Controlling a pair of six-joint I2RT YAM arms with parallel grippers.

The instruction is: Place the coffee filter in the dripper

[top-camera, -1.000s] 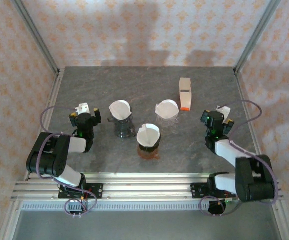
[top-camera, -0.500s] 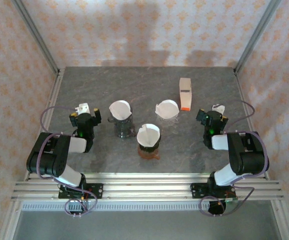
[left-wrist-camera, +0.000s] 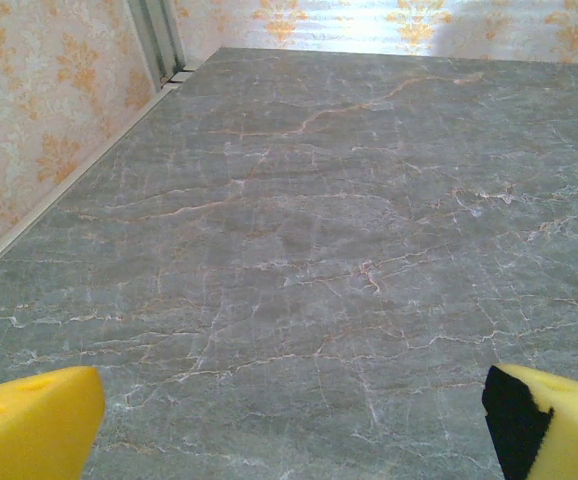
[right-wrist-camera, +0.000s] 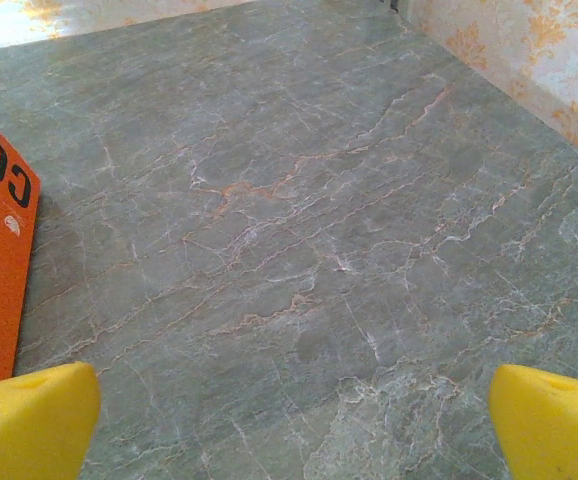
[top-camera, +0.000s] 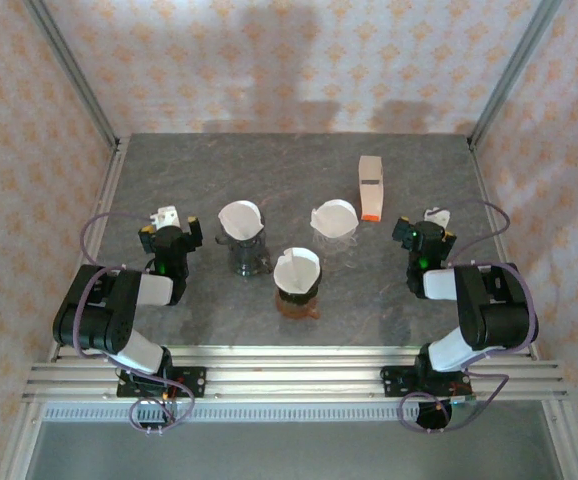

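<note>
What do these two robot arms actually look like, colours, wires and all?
The left arm and right arm match: chunky black joints linked by white segments, with a thin lilac cable looping beside each. The left gripper and right gripper are black, and their fingers carry bright yellow pads; one left pad has a black patch.

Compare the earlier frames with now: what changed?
The right arm moved its elbow away from its base; the right gripper, open and empty, shifted slightly left. Nothing was gripped or released. The left gripper, three drippers with filters and box stayed put.
</note>
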